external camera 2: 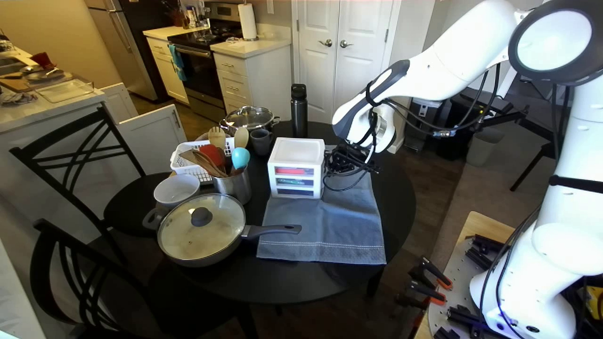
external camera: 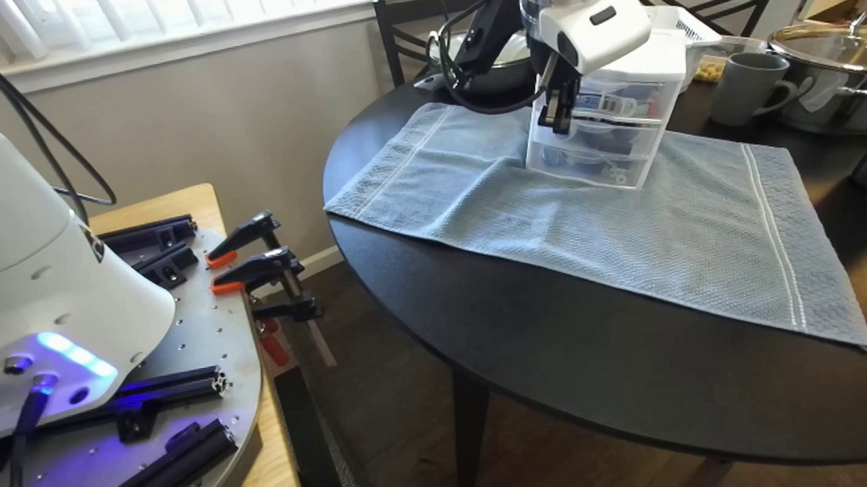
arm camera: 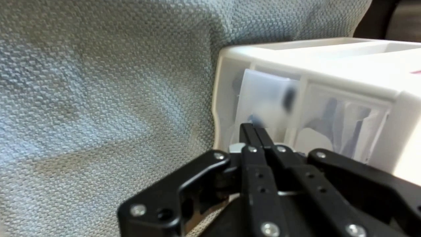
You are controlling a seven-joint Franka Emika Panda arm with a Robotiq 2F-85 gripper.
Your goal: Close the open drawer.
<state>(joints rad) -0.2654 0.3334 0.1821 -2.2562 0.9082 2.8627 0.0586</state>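
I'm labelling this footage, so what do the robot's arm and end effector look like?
The arm is white and rounded, with dark grey trim, black straps and cables. A blue light strip glows on its base. The end effector is black, with slim fingers and silver screws.

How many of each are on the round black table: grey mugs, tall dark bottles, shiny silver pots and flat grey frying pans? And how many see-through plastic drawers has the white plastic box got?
Grey mugs: 1
Tall dark bottles: 1
Shiny silver pots: 1
Flat grey frying pans: 1
See-through plastic drawers: 3
Total: 7
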